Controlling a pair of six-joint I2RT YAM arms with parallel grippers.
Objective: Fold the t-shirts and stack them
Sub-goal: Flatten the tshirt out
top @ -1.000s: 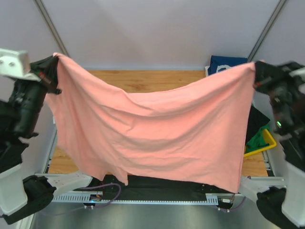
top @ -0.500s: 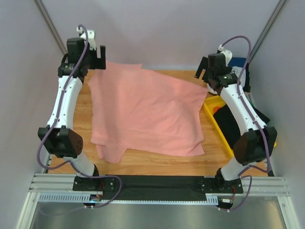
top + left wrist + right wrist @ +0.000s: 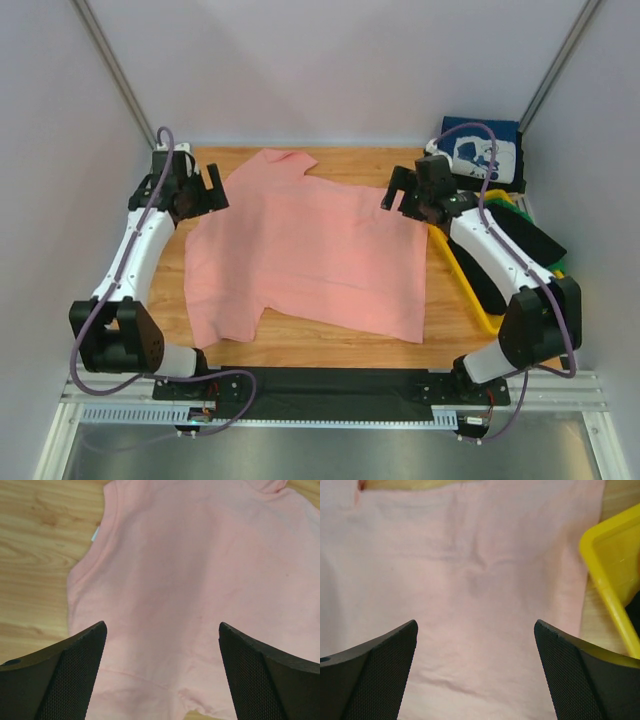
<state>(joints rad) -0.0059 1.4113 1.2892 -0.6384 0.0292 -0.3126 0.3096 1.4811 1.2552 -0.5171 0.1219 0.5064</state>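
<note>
Top external view: my left gripper (image 3: 203,190) and right gripper (image 3: 397,192) both hang with jaws spread wide and empty. The salmon-pink t-shirt (image 3: 310,250) lies spread on the wooden table (image 3: 300,350) beneath and between them. The yellow bin (image 3: 604,587) sits just right of my right gripper.

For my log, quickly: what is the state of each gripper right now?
Left gripper: open, holding nothing, over the pink t-shirt.
Right gripper: open, holding nothing, over the same t-shirt.
</note>
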